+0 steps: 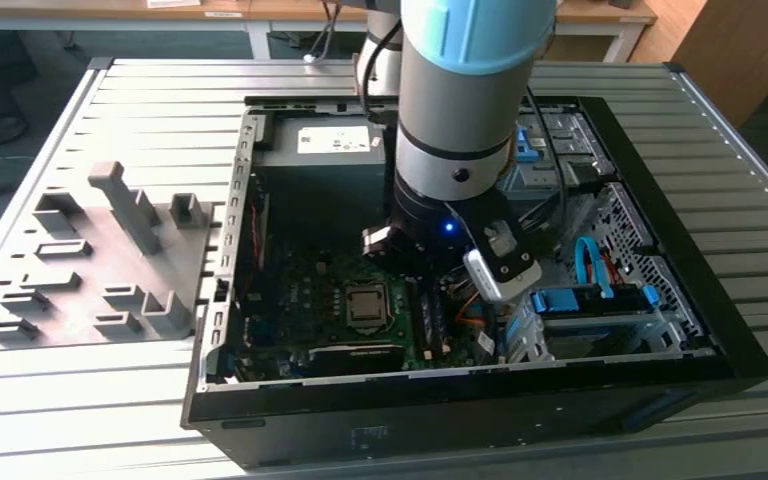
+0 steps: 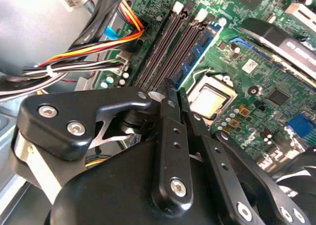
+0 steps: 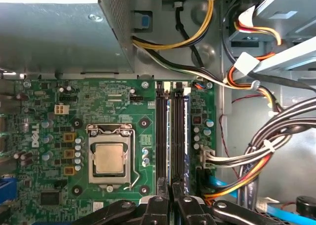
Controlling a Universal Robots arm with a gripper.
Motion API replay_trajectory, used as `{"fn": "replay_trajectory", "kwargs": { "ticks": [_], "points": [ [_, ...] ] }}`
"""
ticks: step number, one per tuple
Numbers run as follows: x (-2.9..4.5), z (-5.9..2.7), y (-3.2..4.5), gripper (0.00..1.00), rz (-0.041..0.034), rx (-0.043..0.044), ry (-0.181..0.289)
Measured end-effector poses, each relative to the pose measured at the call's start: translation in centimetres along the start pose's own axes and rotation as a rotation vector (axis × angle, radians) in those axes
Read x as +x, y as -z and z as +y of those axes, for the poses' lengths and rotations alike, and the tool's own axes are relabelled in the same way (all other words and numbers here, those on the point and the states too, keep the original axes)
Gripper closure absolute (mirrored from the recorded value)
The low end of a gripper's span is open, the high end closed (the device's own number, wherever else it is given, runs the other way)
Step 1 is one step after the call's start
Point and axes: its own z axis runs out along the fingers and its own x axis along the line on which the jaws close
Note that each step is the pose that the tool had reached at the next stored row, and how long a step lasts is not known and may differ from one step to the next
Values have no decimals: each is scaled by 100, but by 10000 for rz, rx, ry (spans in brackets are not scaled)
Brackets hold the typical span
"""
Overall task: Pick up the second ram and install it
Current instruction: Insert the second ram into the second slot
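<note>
Gripper (image 2: 174, 94), fingers pressed nearly together, hovers over the slots (image 3: 172, 136). Second ram (image 2: 197, 50) sits seated in its slot beside the CPU socket (image 3: 109, 158). It looks light, stiff and fragile, best gripped by its long edges.

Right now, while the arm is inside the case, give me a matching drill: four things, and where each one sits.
Things:
1. processor
2. memory stick
3. gripper
4. grey holder block

Places:
A. on the table outside the case, on the exterior view's left
B. over one end of the long slots
C. standing in a long slot on the board
D. in a metal frame on the board, beside the slots

Pairs: 1-D, 2-C, 3-B, 4-A
</note>
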Motion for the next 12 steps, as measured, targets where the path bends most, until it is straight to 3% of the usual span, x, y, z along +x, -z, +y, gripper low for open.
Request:
{"fn": "replay_trajectory", "kwargs": {
  "ticks": [4, 7, 12],
  "points": [
    [19, 5, -59, 86, 0, 10, -15],
    [21, 8, -73, 86, -3, 94, -64],
    [23, 33, -114, 86, -4, 99, -87]
  ]
}}
